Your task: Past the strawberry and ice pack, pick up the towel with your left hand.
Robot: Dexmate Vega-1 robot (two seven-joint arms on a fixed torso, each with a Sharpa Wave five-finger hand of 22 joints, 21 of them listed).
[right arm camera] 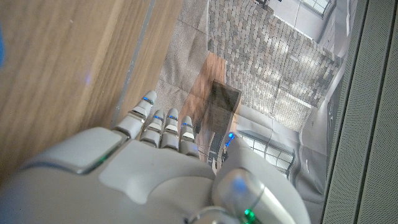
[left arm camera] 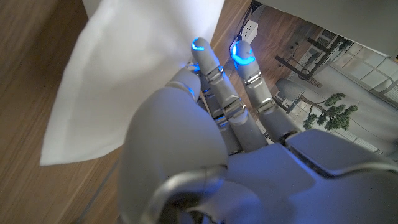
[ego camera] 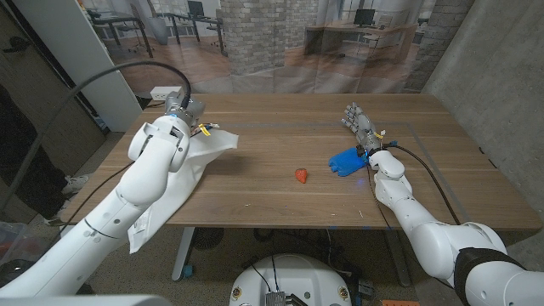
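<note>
Towel: the white towel (ego camera: 200, 157) hangs at the left of the head view, off the table (ego camera: 280, 119).
Left hand: the left hand (ego camera: 181, 109) pinches the towel; the left wrist view shows its fingers (left arm camera: 208, 62) against the cloth (left arm camera: 130, 68).
Right hand: the right hand (ego camera: 357, 121) stands at the right, fingers spread, holding nothing.
Strawberry: the red strawberry (ego camera: 302, 175) sits mid-table.
Ice pack: the blue ice pack (ego camera: 346, 161) lies just beside the right wrist.

No readable text, labels, brands or numbers anywhere.
</note>
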